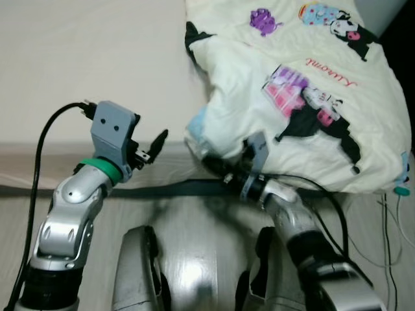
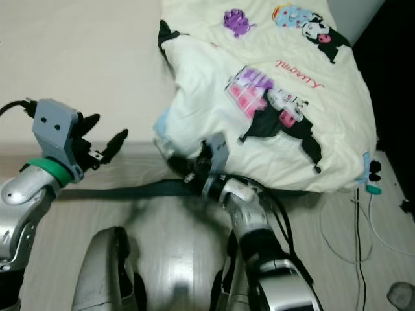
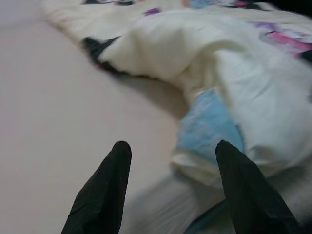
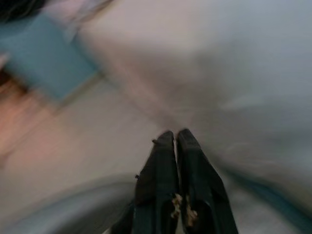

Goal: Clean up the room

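The right pincer has its two black fingers pressed together, with nothing I can see between them. Its tips are pushed up against the low edge of the cream blanket, right where the blanket bunches at the side of the bed. A pale blue patch of cloth peeks out from the folds just beside it.

The left pincer is held up over the bed's edge, its fingers spread apart and holding nothing. It points toward the same bunched corner, but stays clear of it.

The blanket lies in a heap on the right part of the bed and hangs over the side. It has cartoon pictures in pink, purple and black, and some red writing. The rest of the bed is bare and beige.

On the wooden floor, thin white cables lie near the blanket's far corner.
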### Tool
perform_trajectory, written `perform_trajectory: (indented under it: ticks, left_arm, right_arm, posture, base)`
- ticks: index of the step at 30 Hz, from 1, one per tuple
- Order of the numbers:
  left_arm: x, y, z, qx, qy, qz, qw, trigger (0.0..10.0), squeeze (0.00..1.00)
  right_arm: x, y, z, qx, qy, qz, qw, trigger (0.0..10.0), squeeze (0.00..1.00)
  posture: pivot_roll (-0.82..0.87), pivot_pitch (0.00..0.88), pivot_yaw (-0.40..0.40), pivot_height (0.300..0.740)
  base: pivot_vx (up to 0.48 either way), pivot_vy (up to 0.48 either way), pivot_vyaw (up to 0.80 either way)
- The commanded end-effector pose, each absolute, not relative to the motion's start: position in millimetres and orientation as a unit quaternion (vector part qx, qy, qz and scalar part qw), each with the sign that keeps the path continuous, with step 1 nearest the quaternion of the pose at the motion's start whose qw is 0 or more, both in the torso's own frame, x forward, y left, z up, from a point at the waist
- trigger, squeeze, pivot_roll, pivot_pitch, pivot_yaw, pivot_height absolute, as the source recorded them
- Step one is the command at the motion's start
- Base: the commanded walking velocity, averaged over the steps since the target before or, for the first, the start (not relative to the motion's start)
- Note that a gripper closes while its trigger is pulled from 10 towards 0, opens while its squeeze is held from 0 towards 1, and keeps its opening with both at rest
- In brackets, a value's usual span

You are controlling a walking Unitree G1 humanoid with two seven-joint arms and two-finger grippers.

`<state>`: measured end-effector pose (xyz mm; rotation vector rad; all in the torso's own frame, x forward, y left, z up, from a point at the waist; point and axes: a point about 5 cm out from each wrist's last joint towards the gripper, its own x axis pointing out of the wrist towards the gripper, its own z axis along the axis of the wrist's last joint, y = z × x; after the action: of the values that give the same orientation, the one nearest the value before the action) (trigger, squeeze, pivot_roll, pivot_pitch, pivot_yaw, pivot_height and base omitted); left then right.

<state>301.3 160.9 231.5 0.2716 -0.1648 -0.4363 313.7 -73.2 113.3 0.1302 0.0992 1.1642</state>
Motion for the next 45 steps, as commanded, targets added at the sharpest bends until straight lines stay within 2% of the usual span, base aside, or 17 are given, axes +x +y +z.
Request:
perform_trajectory:
  ticks: [1,8,12,13,14,15,16,18,23,27,29,35,36,37,38,39,45]
  left_arm:
    - [299,154,233,0.134,-0.083,-0.240,0.958,10.0,0.00]
    - [304,149,237,0.121,-0.086,-0.247,0.958,10.0,0.00]
    - [298,139,231,0.082,-0.056,-0.277,0.956,10.0,0.00]
    - [296,133,224,0.065,-0.034,-0.291,0.954,10.0,0.00]
    - [295,128,216,0.054,-0.013,-0.294,0.954,10.0,0.00]
    - [295,128,216,0.054,-0.013,-0.294,0.954,10.0,0.00]
    - [297,118,199,0.024,0.032,-0.286,0.957,10.0,0.00]
    - [301,109,188,-0.010,0.057,-0.281,0.958,10.0,0.00]
    - [314,94,175,-0.062,0.082,-0.268,0.958,10.0,0.00]
    - [330,88,178,-0.046,0.052,-0.232,0.970,10.0,0.00]
    - [338,85,181,0.001,0.027,-0.213,0.977,10.0,0.00]
    - [345,81,179,0.008,0.027,-0.201,0.979,10.0,0.00]
    - [348,81,174,0.013,0.032,-0.200,0.979,7.1,0.00]
    - [350,80,169,0.021,0.036,-0.200,0.979,1.6,0.00]
    - [350,80,169,0.021,0.036,-0.200,0.979,1.6,0.00]
    - [351,79,165,0.025,0.040,-0.203,0.978,0.0,0.00]
    - [344,87,155,0.027,0.046,-0.224,0.973,0.0,0.00]
  right_arm:
    - [301,-64,105,0.053,0.075,0.585,0.806,0.0,0.00]
    - [268,-29,75,0.073,0.143,0.638,0.753,0.0,0.00]
    - [260,-14,66,0.048,0.157,0.633,0.756,0.0,0.00]
    - [260,-13,64,0.037,0.158,0.620,0.768,1.4,0.00]
    - [261,-13,62,0.027,0.158,0.602,0.782,10.0,0.00]
    - [261,-13,62,0.027,0.158,0.602,0.782,10.0,0.00]
    - [266,-18,62,0.027,0.150,0.560,0.814,10.0,0.00]
    - [272,-26,64,0.038,0.140,0.518,0.843,10.0,0.00]
    - [277,-52,58,0.051,0.138,0.433,0.889,10.0,0.00]
    - [267,-80,40,0.067,0.165,0.363,0.915,10.0,0.00]
    - [255,-98,25,0.069,0.188,0.325,0.924,10.0,0.00]
    - [243,-112,15,0.068,0.205,0.290,0.932,10.0,0.00]
    - [234,-122,7,0.068,0.220,0.273,0.934,10.0,0.00]
    - [226,-130,2,0.070,0.231,0.259,0.935,10.0,0.00]
    - [226,-130,2,0.070,0.231,0.259,0.935,10.0,0.00]
    - [220,-135,-1,0.070,0.239,0.249,0.936,10.0,0.00]
    - [217,-145,-3,0.069,0.243,0.227,0.941,10.0,0.00]
  posture:
    - [0.14,0.241,0.031,0.520]
    - [0.13,0.241,0.029,0.520]
    - [0.14,0.241,0.027,0.520]
    - [0.15,0.243,0.024,0.520]
    - [0.15,0.246,0.023,0.520]
    - [0.15,0.246,0.023,0.520]
    - [0.14,0.252,0.024,0.520]
    - [0.14,0.253,0.021,0.520]
    - [0.11,0.260,0.017,0.520]
    - [0.10,0.260,0.017,0.520]
    - [0.08,0.261,0.019,0.520]
    - [0.07,0.260,0.021,0.520]
    - [0.06,0.259,0.025,0.520]
    - [0.06,0.258,0.027,0.520]
    - [0.06,0.258,0.027,0.520]
    - [0.06,0.257,0.028,0.520]
    - [0.07,0.259,0.032,0.520]
  base:
    - [0.000,0.000,0.00]
    - [0.000,0.000,0.00]
    - [0.000,0.000,0.00]
    - [0.000,0.000,0.00]
    - [0.000,0.000,0.00]
    - [0.000,0.000,0.00]
    - [0.000,0.000,0.00]
    - [0.000,0.000,0.00]
    - [0.000,0.000,0.00]
    - [0.000,0.000,0.00]
    - [0.000,0.000,0.00]
    - [0.000,0.000,0.00]
    - [0.000,0.000,0.00]
    - [0.000,0.000,0.00]
    - [0.000,0.000,0.00]
    - [0.000,0.000,0.00]
    - [0.000,0.000,0.00]
